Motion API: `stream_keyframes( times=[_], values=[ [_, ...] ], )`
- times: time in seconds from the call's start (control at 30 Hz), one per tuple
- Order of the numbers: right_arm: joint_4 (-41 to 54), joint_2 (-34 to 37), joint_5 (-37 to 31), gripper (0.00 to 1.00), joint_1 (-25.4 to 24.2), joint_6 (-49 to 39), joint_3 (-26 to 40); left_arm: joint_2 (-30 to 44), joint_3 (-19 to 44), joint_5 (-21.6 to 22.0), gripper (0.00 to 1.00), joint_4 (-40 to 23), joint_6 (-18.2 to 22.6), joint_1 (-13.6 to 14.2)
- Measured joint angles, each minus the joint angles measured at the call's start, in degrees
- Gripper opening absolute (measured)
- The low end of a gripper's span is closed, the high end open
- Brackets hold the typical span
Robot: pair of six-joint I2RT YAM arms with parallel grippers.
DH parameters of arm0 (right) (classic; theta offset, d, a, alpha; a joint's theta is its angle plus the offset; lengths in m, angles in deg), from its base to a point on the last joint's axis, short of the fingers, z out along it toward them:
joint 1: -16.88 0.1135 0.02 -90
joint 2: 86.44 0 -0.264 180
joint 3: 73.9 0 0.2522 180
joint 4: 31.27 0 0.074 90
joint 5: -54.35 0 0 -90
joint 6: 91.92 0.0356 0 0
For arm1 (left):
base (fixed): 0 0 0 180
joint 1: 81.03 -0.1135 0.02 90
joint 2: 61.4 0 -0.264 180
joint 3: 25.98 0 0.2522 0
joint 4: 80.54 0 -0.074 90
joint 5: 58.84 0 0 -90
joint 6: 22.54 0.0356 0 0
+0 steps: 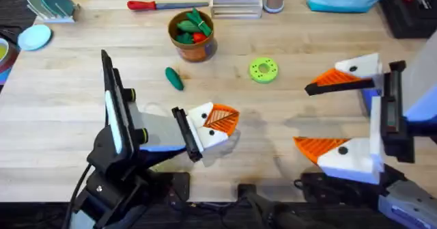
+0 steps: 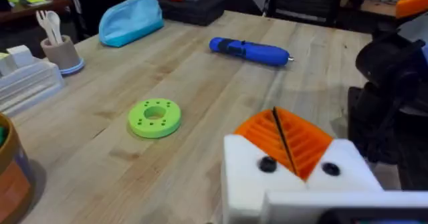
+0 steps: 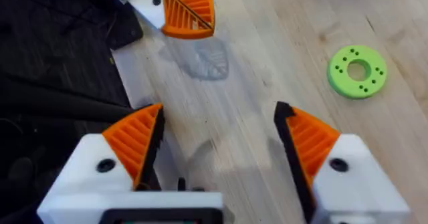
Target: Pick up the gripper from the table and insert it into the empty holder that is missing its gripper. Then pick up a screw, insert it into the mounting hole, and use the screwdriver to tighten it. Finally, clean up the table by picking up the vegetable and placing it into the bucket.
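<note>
judging from the table, cleanup is still ahead: the cucumber (image 1: 175, 78) lies on the wood near the bucket (image 1: 193, 36), and the blue screwdriver (image 2: 249, 51) rests untouched. the left gripper (image 1: 220, 122) has its orange pads pressed together; the right gripper (image 1: 332, 111) hangs spread and empty.

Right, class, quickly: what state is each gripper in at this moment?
Left gripper: shut, nothing visibly held between its pads.
Right gripper: open wide, holding nothing.
</note>
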Motion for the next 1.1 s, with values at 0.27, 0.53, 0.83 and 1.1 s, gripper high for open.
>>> stream_keyframes(
  times=[0.27, 0.53, 0.83, 1.1],
  values=[
    [-7.75, 0.02, -3.35, 0.98, 0.0, 3.23, 0.0, 0.0, 0.0, 0.94, 0.006, 0.02, 0.0, 0.0],
    [-13.68, 3.72, -25.46, 0.99, -5.41, 14.95, 0.0, -0.01, 0.0, 1.17, 0.005, 0.02, 0.0, 0.0],
    [-16.4, 15.83, -34.65, 0.991, -28.83, 14.74, 0.0, -0.02, 0.0, 1.33, 0.005, 0.02, 0.0, 0.0],
    [-19.66, 28.21, -36.46, 0.991, -42.87, 10.47, 0.0, 0.0, 0.0, 1.33, 0.005, 0.02, 0.0, 0.0]
  ],
)
